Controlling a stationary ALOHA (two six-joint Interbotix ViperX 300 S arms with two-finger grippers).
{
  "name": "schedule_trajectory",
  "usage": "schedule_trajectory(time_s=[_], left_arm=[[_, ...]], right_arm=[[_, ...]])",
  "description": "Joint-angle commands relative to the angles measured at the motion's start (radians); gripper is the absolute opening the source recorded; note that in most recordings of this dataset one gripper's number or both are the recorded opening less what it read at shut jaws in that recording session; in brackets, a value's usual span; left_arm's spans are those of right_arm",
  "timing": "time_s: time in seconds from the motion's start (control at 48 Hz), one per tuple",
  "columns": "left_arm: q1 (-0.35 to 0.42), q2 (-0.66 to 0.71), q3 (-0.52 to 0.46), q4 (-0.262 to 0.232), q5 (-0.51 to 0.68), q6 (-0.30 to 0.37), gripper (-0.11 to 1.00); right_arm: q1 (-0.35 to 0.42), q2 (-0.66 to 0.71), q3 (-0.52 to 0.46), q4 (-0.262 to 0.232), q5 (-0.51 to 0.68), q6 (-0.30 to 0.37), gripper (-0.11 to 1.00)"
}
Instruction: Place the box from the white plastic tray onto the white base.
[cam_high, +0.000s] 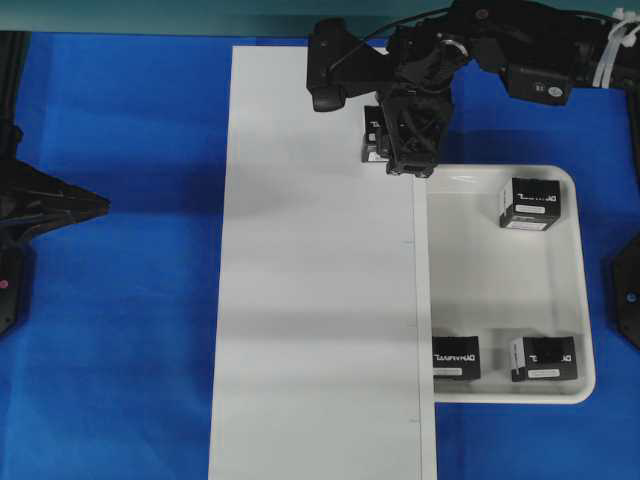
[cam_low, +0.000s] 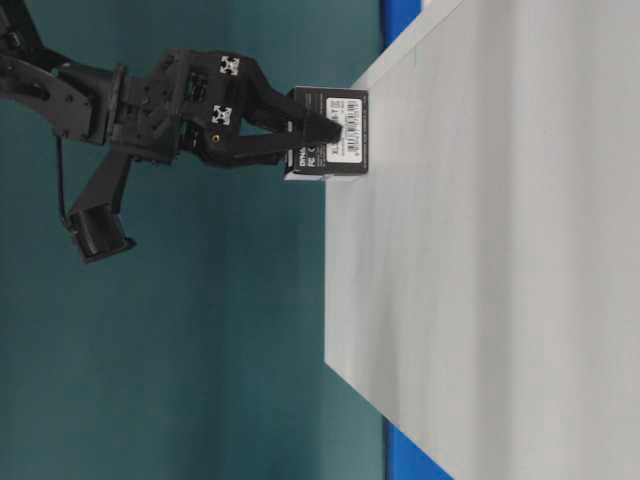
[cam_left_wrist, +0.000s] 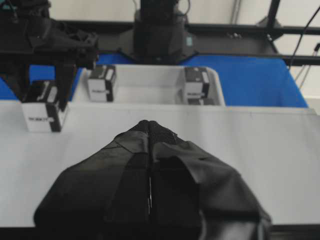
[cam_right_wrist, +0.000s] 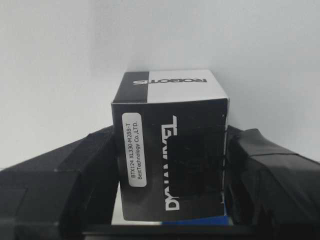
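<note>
The box (cam_high: 374, 132), black with white lettering, stands on the far end of the white base (cam_high: 320, 300), close to its right edge. My right gripper (cam_high: 405, 150) is shut on it from above. In the right wrist view the box (cam_right_wrist: 170, 150) fills the space between both fingers (cam_right_wrist: 90, 170), with the base (cam_right_wrist: 60, 75) behind it. From table level the box (cam_low: 350, 150) rests against the base (cam_low: 500, 250). The white plastic tray (cam_high: 585, 300) lies to the right of the base. My left gripper (cam_left_wrist: 150, 122) is shut and empty, high at the left side, facing the base (cam_left_wrist: 260, 135).
Three more black boxes sit in the tray: one at its far right (cam_high: 530, 203) and two along its near edge (cam_high: 455, 357) (cam_high: 543, 358). Blue cloth (cam_high: 120, 300) covers the table around the base. The left arm (cam_high: 40, 205) stays at the left edge.
</note>
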Motion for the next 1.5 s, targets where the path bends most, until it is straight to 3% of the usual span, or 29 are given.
schedule_trajectory(time_s=[0.0, 0.083, 0.208, 0.292, 0.75, 1.021, 1.313, 1.479], left_arm=[[-0.008, 0.008, -0.026, 0.002, -0.005, 0.0, -0.07], [-0.011, 0.008, -0.026, 0.002, -0.005, 0.0, -0.07], [-0.011, 0.008, -0.026, 0.002, -0.005, 0.002, -0.07], [-0.011, 0.008, -0.026, 0.002, -0.005, 0.002, -0.07], [-0.044, 0.011, -0.026, 0.002, -0.008, 0.0, -0.07], [-0.074, 0.011, -0.026, 0.002, 0.002, -0.002, -0.07], [-0.064, 0.011, -0.028, 0.002, -0.011, 0.002, -0.07], [-0.061, 0.015, -0.028, 0.002, -0.012, 0.0, -0.07]], right_arm=[[0.005, 0.018, 0.003, -0.002, -0.005, -0.002, 0.58], [0.006, 0.018, 0.003, -0.002, -0.005, -0.002, 0.59], [0.011, 0.018, 0.003, -0.002, -0.025, 0.0, 0.88], [0.017, 0.018, 0.005, -0.002, -0.048, 0.005, 0.99], [0.018, -0.005, -0.009, 0.005, -0.075, 0.015, 0.99], [-0.008, -0.104, -0.057, 0.009, -0.084, 0.081, 0.99], [-0.002, -0.288, 0.009, 0.183, -0.213, 0.083, 0.99], [0.035, -0.397, 0.078, 0.212, -0.296, 0.084, 0.99]])
